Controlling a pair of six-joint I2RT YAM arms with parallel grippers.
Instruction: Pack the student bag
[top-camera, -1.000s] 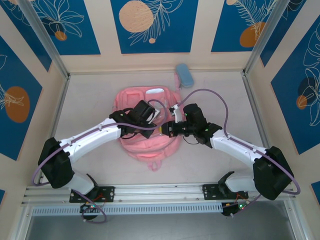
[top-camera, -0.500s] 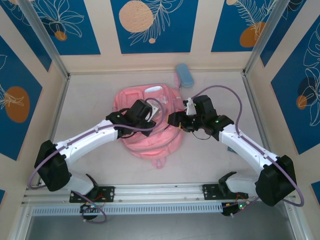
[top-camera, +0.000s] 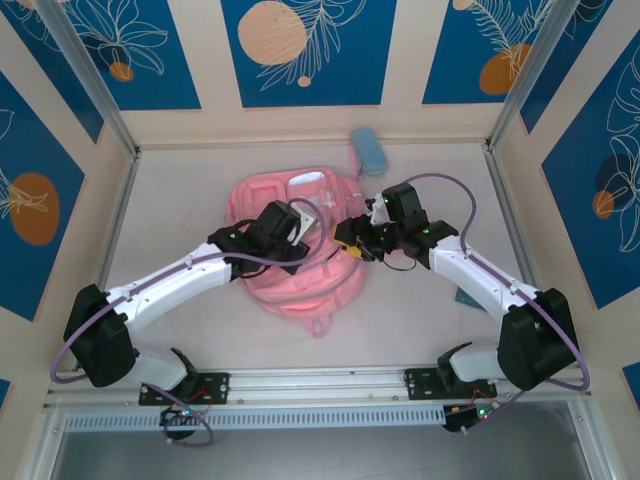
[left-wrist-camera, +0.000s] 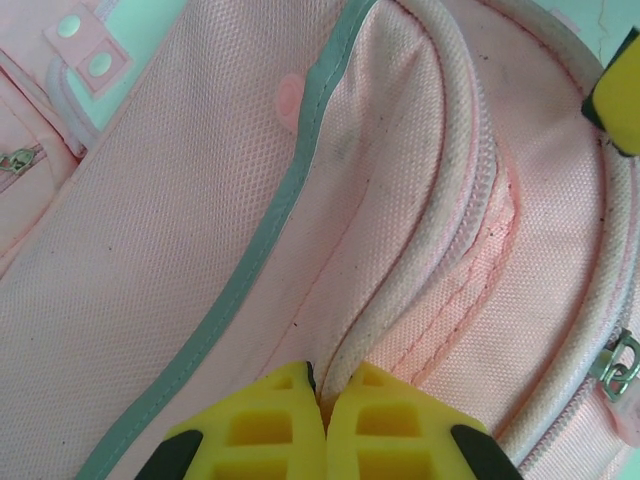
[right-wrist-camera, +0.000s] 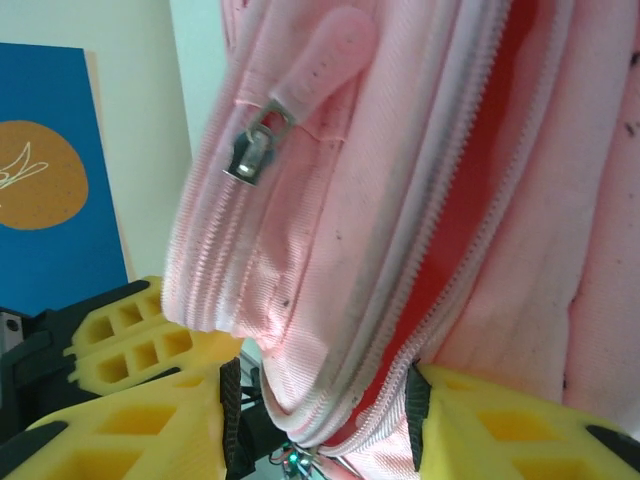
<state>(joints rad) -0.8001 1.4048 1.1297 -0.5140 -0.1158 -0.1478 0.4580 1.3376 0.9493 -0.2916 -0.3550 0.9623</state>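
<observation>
Right gripper (right-wrist-camera: 318, 400) newly agape astride student bag (top-camera: 300, 290), arm bent

Centre of pale flat tabletop (top-camera: 180, 200): large soft pink fabric backpack (top-camera: 300, 290). Behind it, rightward, apart: small light-blue oblong pencil case (top-camera: 369, 151). On backpack's middle: left gripper (top-camera: 312, 226); at its right edge: right gripper (top-camera: 353, 251).

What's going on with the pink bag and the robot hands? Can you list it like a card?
Bag: student bag, pink, lying on the table
Left gripper: shut, pinching the bag's corded edge
Right gripper: jaws apart around the bag's zipper edge; grip unclear
Pencil case: light blue, beyond the bag, by the far wall
</observation>
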